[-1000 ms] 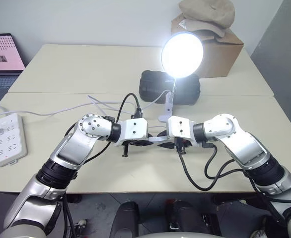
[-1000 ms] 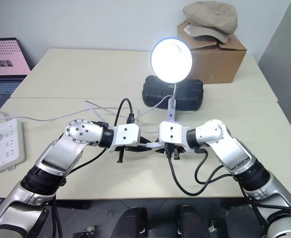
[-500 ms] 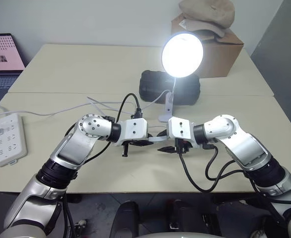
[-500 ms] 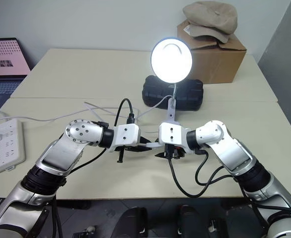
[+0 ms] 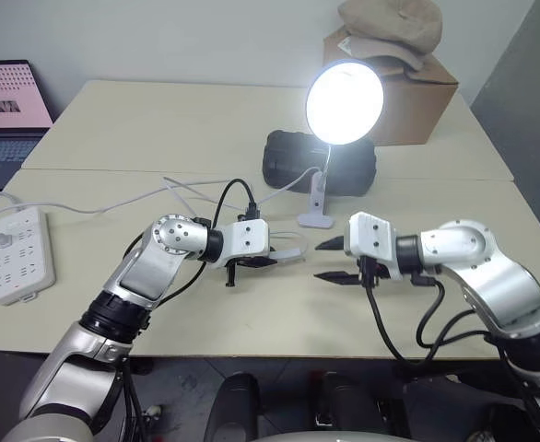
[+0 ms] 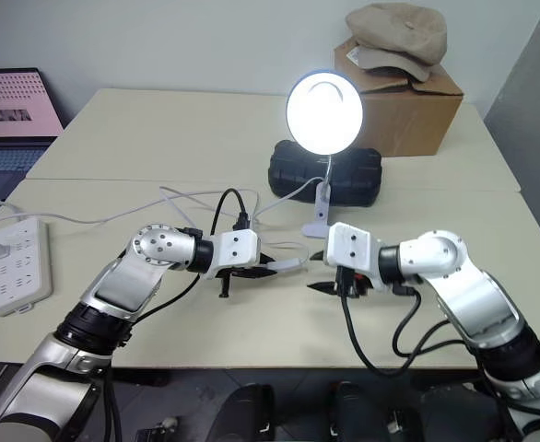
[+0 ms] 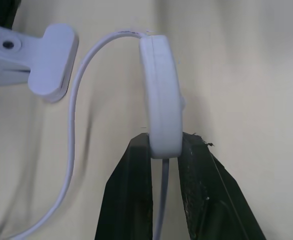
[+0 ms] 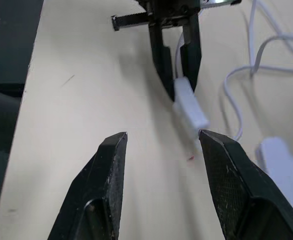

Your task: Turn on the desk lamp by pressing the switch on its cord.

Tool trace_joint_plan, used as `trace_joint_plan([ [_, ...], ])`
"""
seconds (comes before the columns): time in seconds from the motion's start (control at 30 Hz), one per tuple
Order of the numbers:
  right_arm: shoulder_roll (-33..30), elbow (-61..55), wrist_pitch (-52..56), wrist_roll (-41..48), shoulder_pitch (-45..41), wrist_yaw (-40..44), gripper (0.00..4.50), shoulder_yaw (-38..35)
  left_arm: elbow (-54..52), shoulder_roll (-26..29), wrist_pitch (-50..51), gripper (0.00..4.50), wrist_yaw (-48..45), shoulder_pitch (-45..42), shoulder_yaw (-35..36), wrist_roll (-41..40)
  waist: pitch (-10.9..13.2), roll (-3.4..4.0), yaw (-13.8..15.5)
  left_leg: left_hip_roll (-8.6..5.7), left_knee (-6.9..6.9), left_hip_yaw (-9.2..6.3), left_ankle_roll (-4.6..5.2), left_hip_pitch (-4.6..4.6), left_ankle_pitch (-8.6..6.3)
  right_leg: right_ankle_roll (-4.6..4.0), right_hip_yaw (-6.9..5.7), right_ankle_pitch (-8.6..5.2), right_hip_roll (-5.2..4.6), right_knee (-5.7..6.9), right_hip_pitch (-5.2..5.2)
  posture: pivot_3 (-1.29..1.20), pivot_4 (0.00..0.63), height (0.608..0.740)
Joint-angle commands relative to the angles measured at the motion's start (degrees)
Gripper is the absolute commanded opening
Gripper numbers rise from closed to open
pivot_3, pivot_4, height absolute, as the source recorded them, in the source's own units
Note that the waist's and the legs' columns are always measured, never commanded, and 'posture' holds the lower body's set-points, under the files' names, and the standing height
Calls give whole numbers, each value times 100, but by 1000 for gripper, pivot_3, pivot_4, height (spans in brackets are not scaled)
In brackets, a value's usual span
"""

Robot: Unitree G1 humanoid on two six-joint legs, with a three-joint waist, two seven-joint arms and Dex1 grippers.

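Observation:
The desk lamp stands lit, its white clip base on the table. My left gripper is shut on the switch, a white oblong piece held by one end just above the tabletop. The cord curves from the switch's far end back past the base. My right gripper hovers a short way to the right of the switch, open, with nothing between its fingers. In the right wrist view the switch lies ahead of the open jaws, apart from them.
A white power strip lies at the table's left edge, with a laptop behind it. A black case sits behind the lamp base. A cardboard box with a cap on it stands at the back right.
My right gripper has drawn back to the right, away from the switch, and stands wider open. The left gripper has kept its hold and shifted slightly. The lamp stays lit.

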Motion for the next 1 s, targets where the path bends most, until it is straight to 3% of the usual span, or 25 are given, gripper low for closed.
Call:
trace_joint_plan([
  [0.03, 42, -510, 286, 118, 135, -396, 2365, -314, 537, -288, -351, 1180, 236, -363, -95, 266, 0, 0, 1, -1, 0, -1, 0, 0, 0, 1, 0, 1, 0, 0, 0, 0, 150, 740],
  [0.27, 78, -744, 517, 160, 328, -827, 2365, -329, 931, -466, -648, 2682, 45, -651, -107, 346, 0, 0, -11, 1, 0, -3, 1, -1, 1, 2, -2, 1, 1, 1, 0, 0, 150, 740],
  [0.53, 23, -598, 404, 189, 350, -992, 2365, -349, 51, 120, -323, 4410, -397, -382, 485, -186, 0, 0, -33, 2, -1, -2, 1, 0, 0, 2, -1, 1, 1, -1, 0, 0, 150, 740],
  [0.8, -45, -191, -146, 194, 400, -880, 2365, -513, -1860, 1235, 686, 4472, -653, 850, 1770, -1322, 0, 0, -46, 2, -3, 1, 0, 0, 1, 1, 2, 0, -2, -3, 0, 0, 150, 740],
  [1.0, -210, 258, -1248, 315, 717, -448, 2365, -959, -3051, 1515, 1911, 4472, -57, 2132, 3292, -2166, 0, 0, -16, 3, -3, -3, 0, 5, 1, 2, -2, 0, -3, -3, 4, 0, 150, 740],
])
